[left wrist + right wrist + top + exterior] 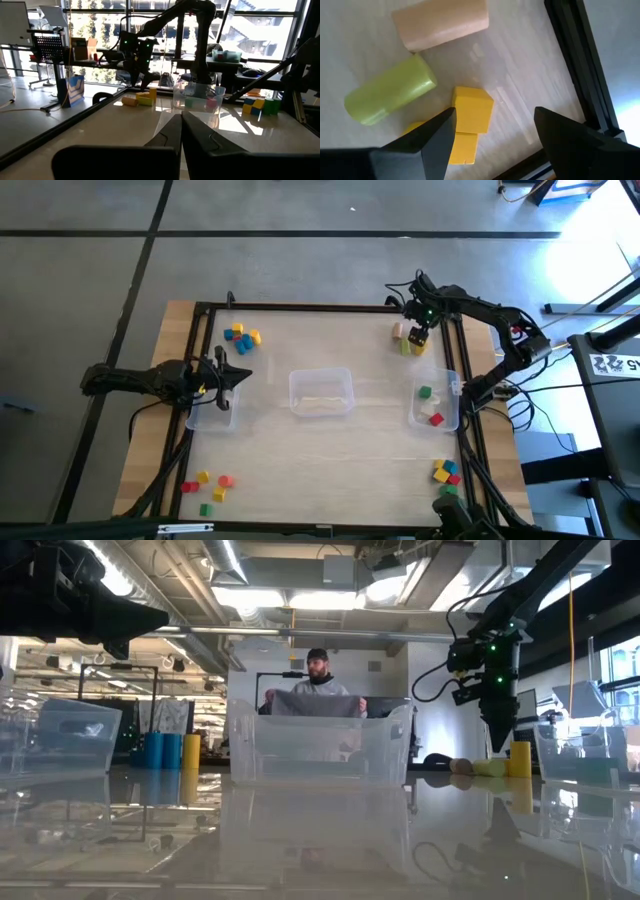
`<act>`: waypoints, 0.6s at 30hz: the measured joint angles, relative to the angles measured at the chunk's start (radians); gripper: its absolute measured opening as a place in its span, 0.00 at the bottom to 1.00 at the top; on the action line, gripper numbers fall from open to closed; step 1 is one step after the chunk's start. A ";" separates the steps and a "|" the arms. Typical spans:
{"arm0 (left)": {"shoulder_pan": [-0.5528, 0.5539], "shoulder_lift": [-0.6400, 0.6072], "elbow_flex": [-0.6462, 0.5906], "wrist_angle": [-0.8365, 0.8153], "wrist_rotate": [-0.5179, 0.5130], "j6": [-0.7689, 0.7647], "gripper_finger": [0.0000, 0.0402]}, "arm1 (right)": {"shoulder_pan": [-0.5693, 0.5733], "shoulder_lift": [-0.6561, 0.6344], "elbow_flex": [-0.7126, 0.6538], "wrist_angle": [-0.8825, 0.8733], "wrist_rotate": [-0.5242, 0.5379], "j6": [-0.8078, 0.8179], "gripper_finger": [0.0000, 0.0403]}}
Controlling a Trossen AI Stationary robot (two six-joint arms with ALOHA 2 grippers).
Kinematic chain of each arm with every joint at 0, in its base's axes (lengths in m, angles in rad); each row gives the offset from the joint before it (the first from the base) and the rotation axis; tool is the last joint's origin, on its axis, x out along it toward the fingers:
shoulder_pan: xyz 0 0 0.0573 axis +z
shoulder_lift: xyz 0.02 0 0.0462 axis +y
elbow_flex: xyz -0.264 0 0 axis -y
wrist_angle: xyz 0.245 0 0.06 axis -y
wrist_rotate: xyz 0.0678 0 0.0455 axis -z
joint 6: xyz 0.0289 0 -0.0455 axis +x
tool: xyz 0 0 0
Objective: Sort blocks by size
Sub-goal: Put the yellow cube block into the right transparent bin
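A tan cylinder (440, 22), a green cylinder (390, 97) and two yellow blocks (472, 110) lie on the table at the far right (410, 338). My right gripper (495, 135) is open and empty. It points down a little above these blocks, with one yellow block roughly between its fingers, and it also shows in the high view (420, 330) and the low view (497, 735). My left gripper (181, 125) is shut and empty, level above the table's left side by the left bin (213, 408).
Three clear bins stand across the middle: left, centre (320, 391), and right (433, 402) with green, red and white blocks inside. Loose block groups lie at far left (240, 338), near left (208, 485) and near right (446, 473). A person stands behind the table (318, 690).
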 joint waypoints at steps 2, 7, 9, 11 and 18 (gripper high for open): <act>0.000 0.000 0.000 0.000 0.000 -0.003 0.01 | 0.000 0.000 0.000 0.000 0.000 0.015 0.68; 0.000 0.000 0.000 0.000 0.000 -0.004 0.01 | 0.000 0.005 0.000 -0.001 0.001 0.027 0.68; 0.000 0.000 0.000 0.000 0.000 -0.005 0.01 | 0.002 0.014 0.000 -0.001 0.000 0.040 0.68; 0.000 0.000 0.000 0.000 0.000 -0.006 0.01 | 0.003 0.021 0.000 0.001 -0.005 0.044 0.68; 0.000 0.000 0.000 0.000 0.000 -0.006 0.01 | 0.002 0.023 0.000 0.006 -0.008 0.052 0.68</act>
